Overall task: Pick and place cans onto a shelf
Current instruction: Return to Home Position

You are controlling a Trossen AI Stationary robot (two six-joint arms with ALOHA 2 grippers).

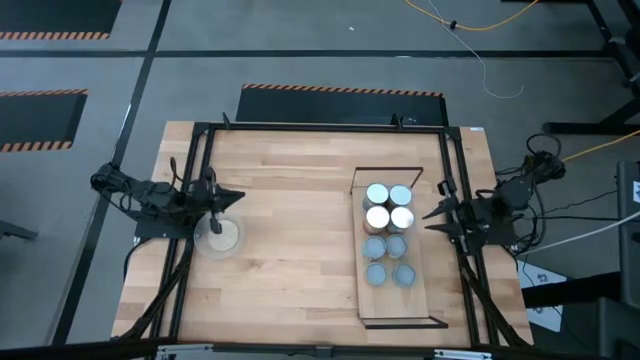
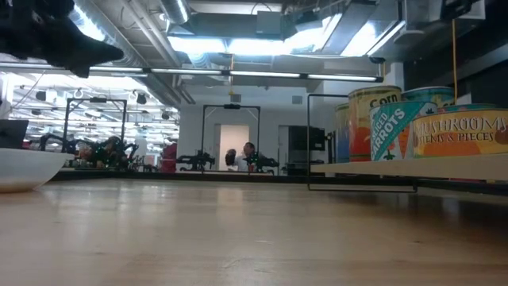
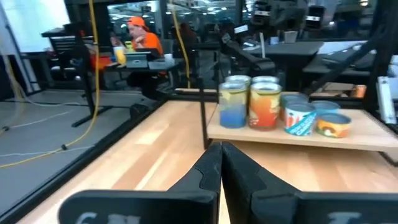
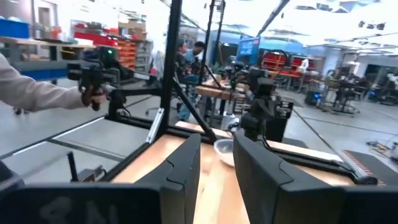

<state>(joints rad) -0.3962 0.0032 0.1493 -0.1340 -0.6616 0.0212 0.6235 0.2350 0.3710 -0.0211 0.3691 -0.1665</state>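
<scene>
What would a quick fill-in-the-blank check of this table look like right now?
The shelf carries ___ cans. The left hand, near the clear dish, has its fingers ___. The right hand, beside the shelf, holds ___.
Missing: eight; shut; nothing.

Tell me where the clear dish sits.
High view: the dish sits on the table, left side, close by the left claw, far from the shelf at right.

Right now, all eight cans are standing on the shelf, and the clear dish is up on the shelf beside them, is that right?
Not quite. The eight cans do stand on the shelf, but the clear dish sits on the tabletop, well apart from it, as the high view shows.
</scene>
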